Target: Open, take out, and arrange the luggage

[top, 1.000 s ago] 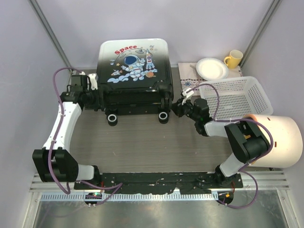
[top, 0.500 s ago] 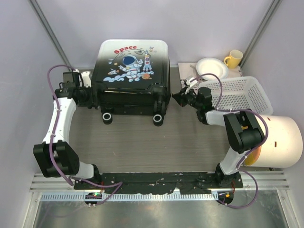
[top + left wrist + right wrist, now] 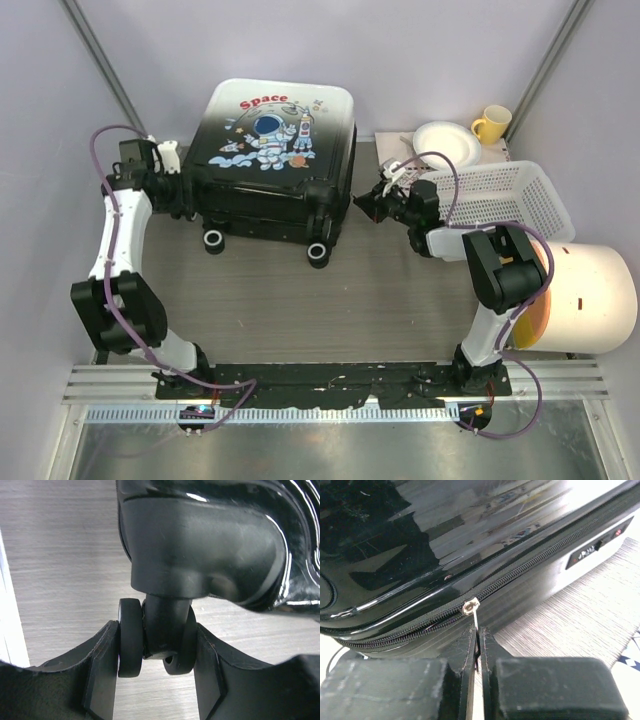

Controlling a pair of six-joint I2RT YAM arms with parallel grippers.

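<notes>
The luggage (image 3: 272, 150), a white-to-black hard-shell suitcase with an astronaut and red "Space" print, lies flat and closed at the back of the table. My left gripper (image 3: 178, 192) is at its left near corner, shut on a double caster wheel (image 3: 155, 639); the fingers (image 3: 102, 670) press both sides of the wheel. My right gripper (image 3: 372, 203) is at its right side, shut on the silver zipper pull (image 3: 475, 625), whose slider (image 3: 470, 606) sits on the black zipper track. A lock (image 3: 597, 545) shows further along that side.
A white slatted basket (image 3: 505, 205) stands right of the suitcase. A white plate (image 3: 446, 143) and a yellow mug (image 3: 492, 123) lie on a cloth behind it. A large white cylinder (image 3: 590, 298) lies at the right edge. Two more caster wheels (image 3: 213, 240) (image 3: 318, 255) face the front.
The suitcase has swung and shifted left, its wheel side turning. My left gripper moved back and left with the wheel; my right gripper moved back along the suitcase's right side.
</notes>
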